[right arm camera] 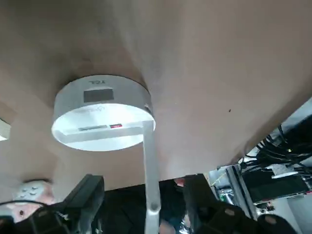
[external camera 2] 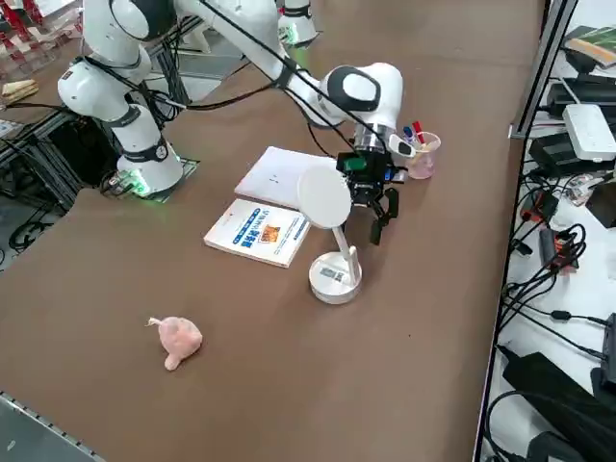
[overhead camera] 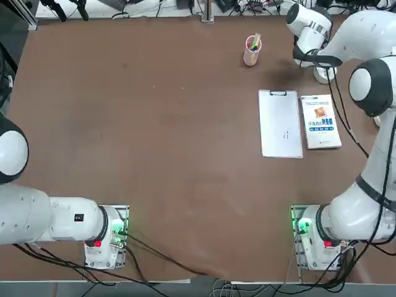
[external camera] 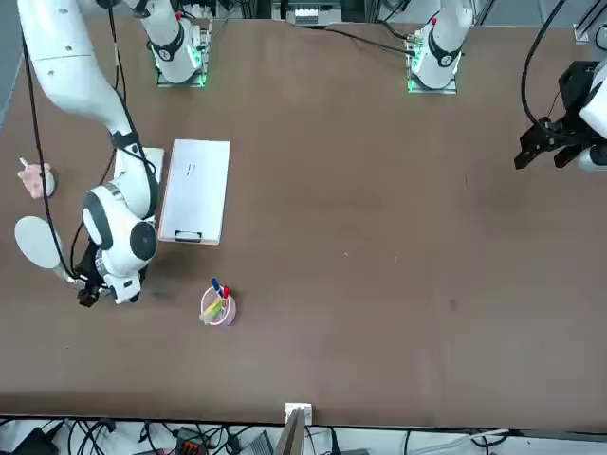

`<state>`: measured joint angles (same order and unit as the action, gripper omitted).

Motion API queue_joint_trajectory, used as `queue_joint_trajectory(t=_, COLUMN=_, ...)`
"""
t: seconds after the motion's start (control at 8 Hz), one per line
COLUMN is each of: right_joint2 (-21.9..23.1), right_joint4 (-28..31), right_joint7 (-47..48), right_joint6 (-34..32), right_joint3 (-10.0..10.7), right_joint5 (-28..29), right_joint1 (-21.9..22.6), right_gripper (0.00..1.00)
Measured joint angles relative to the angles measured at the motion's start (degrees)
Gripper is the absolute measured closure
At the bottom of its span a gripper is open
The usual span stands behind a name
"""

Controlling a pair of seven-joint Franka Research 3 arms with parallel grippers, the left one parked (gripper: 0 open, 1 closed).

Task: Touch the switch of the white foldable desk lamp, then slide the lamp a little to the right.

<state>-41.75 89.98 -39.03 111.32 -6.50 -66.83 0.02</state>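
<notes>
One white foldable desk lamp [external camera 2: 333, 252] stands on its round base [right arm camera: 102, 119] about midway along the right side of the brown desk [overhead camera: 154, 136], its thin stem rising to a head seen as a disc. The right claw [external camera 2: 378, 214] hangs just beyond the lamp, fingers [right arm camera: 85, 197] apart with the stem between them, not touching it. A booklet [external camera 2: 258, 233] and a white clipboard [external camera 2: 281, 177] lie close by, a pink pen cup [external camera 2: 421, 154] stands behind the claw, and a pink toy [external camera 2: 177, 339] lies nearer the desk's right edge.
</notes>
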Motion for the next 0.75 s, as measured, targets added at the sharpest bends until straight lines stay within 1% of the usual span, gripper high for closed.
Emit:
queue_joint_trajectory(t=0.25, right_joint2=-2.21, right_joint4=-1.46, right_joint7=-0.64, right_joint6=-0.59, right_joint3=0.20, right_joint5=-2.36, right_joint1=0.00, right_gripper=0.00)
queue_joint_trajectory(t=0.5, right_joint2=-2.56, right_joint4=-1.84, right_joint7=-2.65, right_joint6=-2.23, right_joint3=0.29, right_joint5=-3.39, right_joint1=0.00, right_gripper=0.02)
queue_joint_trajectory(t=0.62, right_joint2=-2.56, right_joint4=-1.90, right_joint7=-3.43, right_joint6=-2.68, right_joint3=0.36, right_joint5=-3.55, right_joint1=-0.01, right_gripper=0.04)
queue_joint_trajectory(t=0.75, right_joint2=-2.58, right_joint4=-1.92, right_joint7=-4.45, right_joint6=-2.86, right_joint3=0.52, right_joint5=-3.64, right_joint1=-0.05, right_gripper=0.08)
